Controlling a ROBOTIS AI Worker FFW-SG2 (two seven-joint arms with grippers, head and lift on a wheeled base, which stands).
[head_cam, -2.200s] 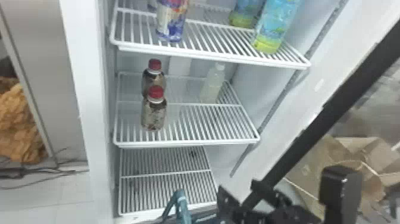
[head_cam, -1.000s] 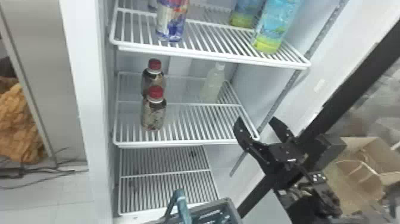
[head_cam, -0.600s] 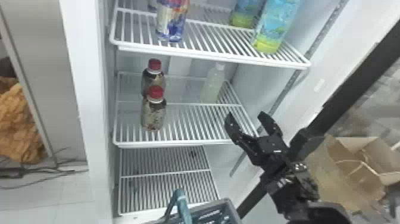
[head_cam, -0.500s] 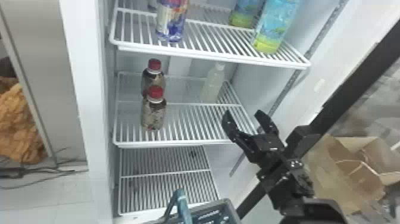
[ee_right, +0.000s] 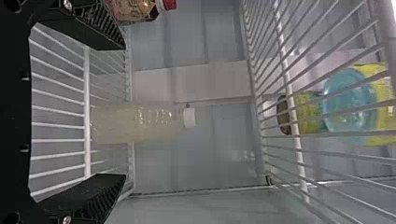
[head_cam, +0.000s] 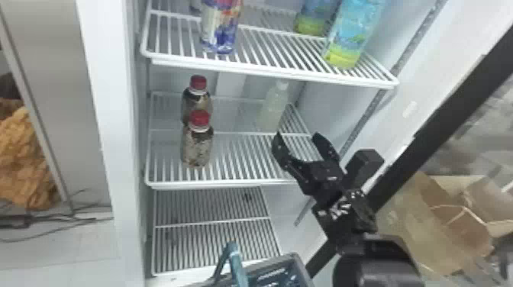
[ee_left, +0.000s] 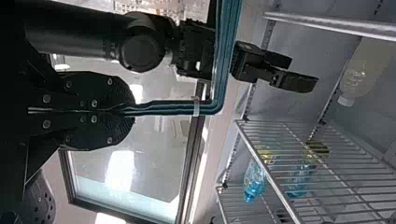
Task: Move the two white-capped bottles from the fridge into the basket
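One white-capped bottle (head_cam: pixel 272 108), pale and cloudy, stands upright at the back right of the middle fridge shelf. My right gripper (head_cam: pixel 297 136) is open at that shelf's right front, short of the bottle. In the right wrist view the bottle (ee_right: pixel 140 123) lies beyond my right gripper (ee_right: pixel 124 112), between its spread fingers but not touched. My left gripper (ee_left: pixel 127 111) is shut on the teal basket handle (ee_left: pixel 163 107). The grey basket (head_cam: pixel 296 259) is low in front of the fridge, its handle (head_cam: pixel 234 263) rising at its left.
Two red-capped bottles (head_cam: pixel 196 147) stand on the left of the middle shelf. The upper shelf (head_cam: pixel 267 70) holds a can-like drink (head_cam: pixel 220 28) and blue-green bottles (head_cam: pixel 351 38). On the right are the black-edged door (head_cam: pixel 454 122) and cardboard boxes (head_cam: pixel 450 213).
My right arm has moved forward from the bottom edge to the shelf, then shifted left and nearer the white-capped bottle. More of the basket shows than at first. The bottles have stayed put.
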